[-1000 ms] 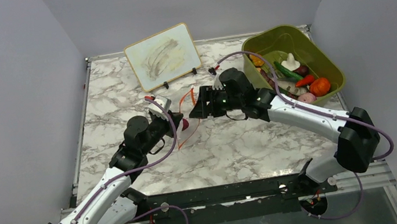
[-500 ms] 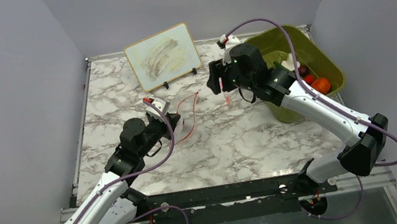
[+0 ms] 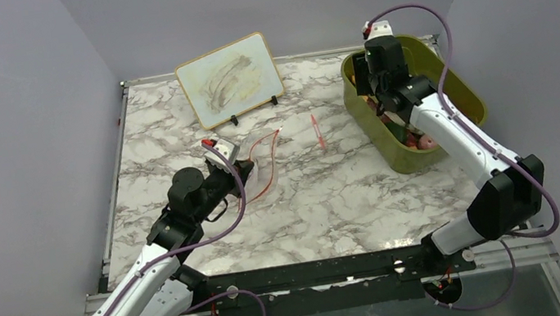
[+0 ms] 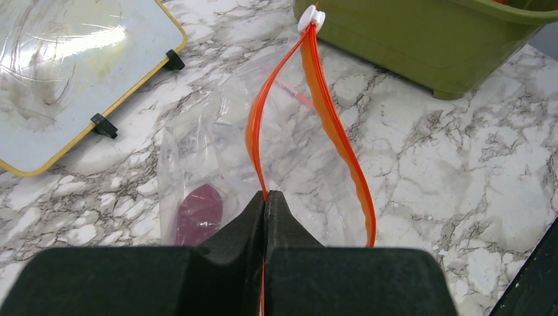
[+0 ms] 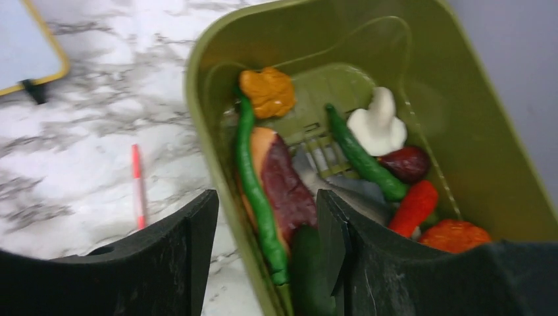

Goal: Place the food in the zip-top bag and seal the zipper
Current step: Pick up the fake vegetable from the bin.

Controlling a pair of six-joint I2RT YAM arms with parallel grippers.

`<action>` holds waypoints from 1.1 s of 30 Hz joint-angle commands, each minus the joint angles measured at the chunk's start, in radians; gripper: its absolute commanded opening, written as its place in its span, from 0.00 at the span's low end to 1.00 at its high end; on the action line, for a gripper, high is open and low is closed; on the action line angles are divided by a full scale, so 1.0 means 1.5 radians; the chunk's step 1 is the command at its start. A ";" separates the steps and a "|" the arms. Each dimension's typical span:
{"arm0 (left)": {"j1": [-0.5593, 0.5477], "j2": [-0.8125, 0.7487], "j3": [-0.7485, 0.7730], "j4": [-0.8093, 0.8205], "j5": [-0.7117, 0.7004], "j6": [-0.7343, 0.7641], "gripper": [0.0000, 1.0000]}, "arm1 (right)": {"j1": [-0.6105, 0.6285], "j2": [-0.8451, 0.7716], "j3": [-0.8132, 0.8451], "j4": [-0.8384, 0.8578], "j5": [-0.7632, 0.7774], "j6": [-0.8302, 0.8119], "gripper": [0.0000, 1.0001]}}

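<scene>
We have one purple piece [image 4: 197, 214] inside the bag [image 4: 197, 151], which hangs from our left gripper with its zipper [image 4: 332, 118] gaping. Our left gripper [image 4: 266, 197] pinches that strip; our right gripper [image 5: 263, 207] hovers open and empty over the bin [image 5: 487, 164] (most food [image 5: 378, 125] waits there). Sealing is not yet done.

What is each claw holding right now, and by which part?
The left claw pinches the bag by one side of its zipper, about midway along the mouth. The right claw is open over the bin, holding nothing.
</scene>
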 commanded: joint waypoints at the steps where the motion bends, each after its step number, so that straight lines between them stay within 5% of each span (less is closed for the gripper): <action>1: 0.002 -0.016 0.000 0.013 0.022 0.010 0.00 | -0.031 0.036 -0.016 0.077 0.111 -0.052 0.56; 21: 0.002 -0.035 -0.006 0.014 0.022 0.016 0.00 | -0.189 0.265 -0.031 0.268 0.176 -0.114 0.48; 33: 0.002 -0.037 -0.007 0.013 0.017 0.021 0.00 | -0.240 0.365 0.042 0.265 0.075 -0.088 0.47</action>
